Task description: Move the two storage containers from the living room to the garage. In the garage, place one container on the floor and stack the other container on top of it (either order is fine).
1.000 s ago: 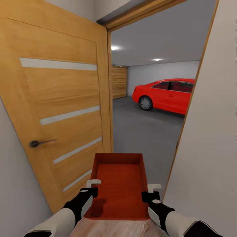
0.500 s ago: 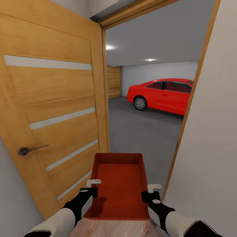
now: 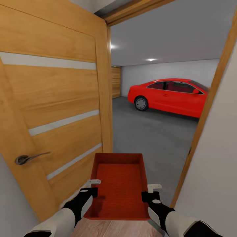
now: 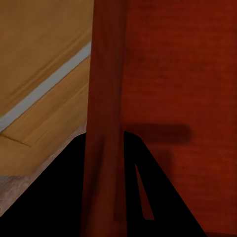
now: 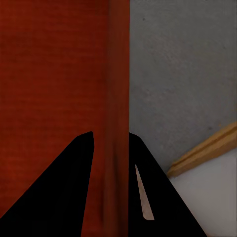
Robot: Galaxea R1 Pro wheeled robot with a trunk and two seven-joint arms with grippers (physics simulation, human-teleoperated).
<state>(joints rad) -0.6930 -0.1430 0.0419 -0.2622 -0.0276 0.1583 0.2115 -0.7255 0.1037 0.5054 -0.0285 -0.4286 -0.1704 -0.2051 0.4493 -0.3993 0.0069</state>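
Head view, container: one orange-red storage container (image 3: 119, 186) sits low in the middle of the picture, at 6 o'clock, carried level with its open top up. Its far end points toward the doorway.
Head view, left gripper: the left gripper (image 3: 88, 192) clamps the container's left wall near its near end, at about 7 o'clock.
Head view, right gripper: the right gripper (image 3: 149, 194) clamps the right wall at about 5 o'clock, opposite the left one.
Head view, door: a wooden door (image 3: 56, 108) with pale horizontal strips stands open from 8 to 11 o'clock, its metal handle (image 3: 28, 158) at 9 o'clock.
Head view, garage: through the opening at 12 to 2 o'clock lies the garage, with a dark grey floor (image 3: 148, 131), a pale back wall and a red car (image 3: 171, 95) at 2 o'clock.
Head view, near wall: a white wall (image 3: 217, 171) and wooden door frame (image 3: 204, 125) fill 3 to 4 o'clock.
Head view, underfoot: a strip of light wood plank floor (image 3: 112, 228) shows beneath the container's near end.
Left wrist view, grasp: the two dark fingers (image 4: 59, 197) straddle the container's thin wall (image 4: 104, 123), pinching it; the red interior lies on one side, the wooden door on the other.
Right wrist view, grasp: the fingers (image 5: 54, 192) pinch the opposite wall (image 5: 118, 98), with the red interior on one side and grey concrete, a wooden frame edge and a white wall on the other.
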